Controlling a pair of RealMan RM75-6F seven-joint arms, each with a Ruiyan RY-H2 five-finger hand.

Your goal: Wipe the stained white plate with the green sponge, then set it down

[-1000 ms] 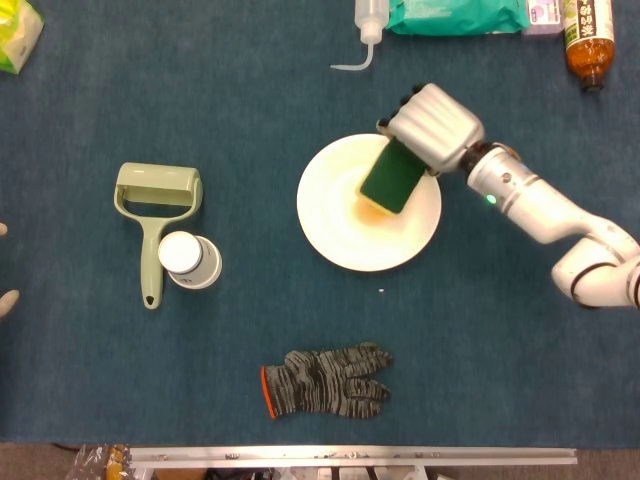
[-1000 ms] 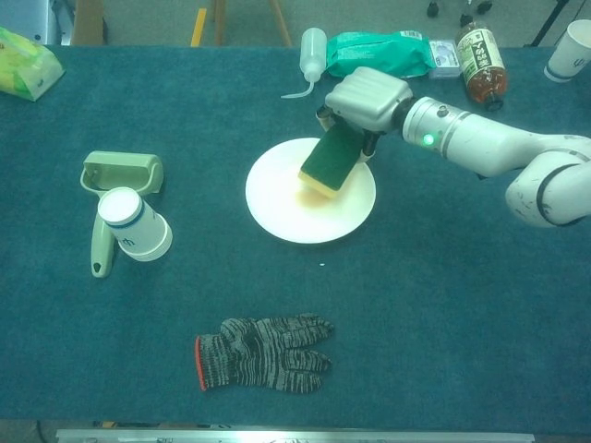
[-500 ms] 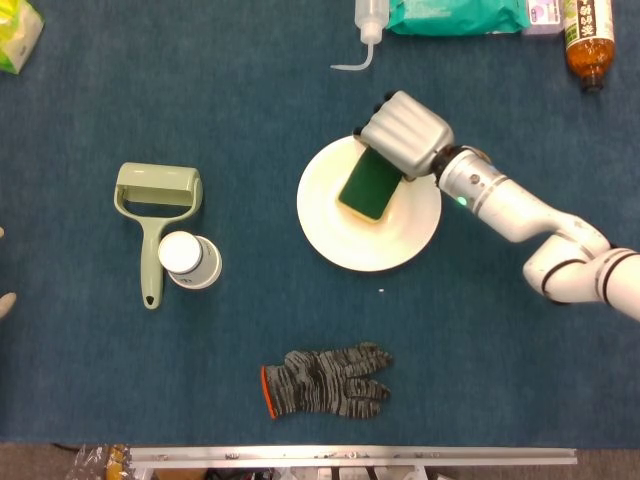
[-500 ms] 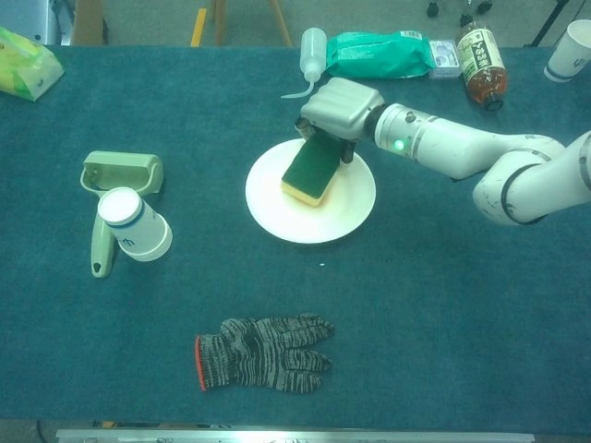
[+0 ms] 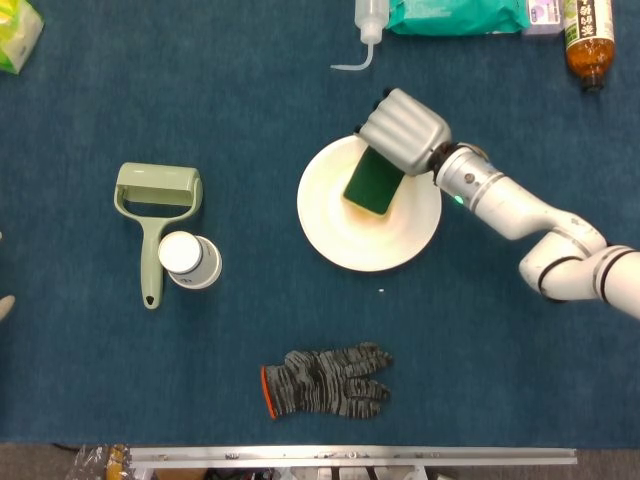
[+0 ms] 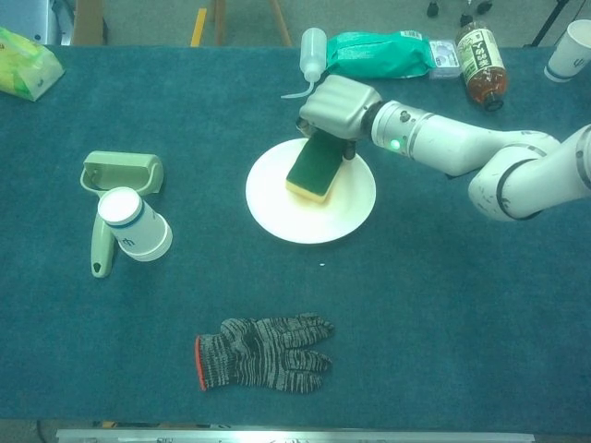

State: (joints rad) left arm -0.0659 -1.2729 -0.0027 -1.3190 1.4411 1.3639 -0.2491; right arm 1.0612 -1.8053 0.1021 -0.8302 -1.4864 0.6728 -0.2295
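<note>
Fingertips at the far left edge of my head view (image 5: 5, 300) are all I get of the left hand, pale tips poking into frame, so I cannot tell how it is set. Next along on the blue table cloth (image 5: 250, 90) lies a pale green lint roller (image 5: 154, 213), handle pointing toward me, with a white paper cup (image 6: 134, 224) standing on end touching that handle. A green packet (image 6: 26, 63) sits at the far left corner. Nearer me, left of centre, a grey knitted glove (image 5: 325, 381) with an orange cuff lies flat.

At centre I see the white plate (image 5: 340, 240), resting flat on the cloth. The green sponge (image 5: 373, 183) is tilted on the plate's far half, its yellow underside down against the plate surface. My right hand (image 5: 404, 131) grips the sponge from above at its far end, fingers folded over it, the arm reaching in from the right. Behind the plate stand a squeeze bottle (image 5: 368, 25), a teal pack (image 5: 455, 14) and a brown bottle (image 5: 587, 38).
</note>
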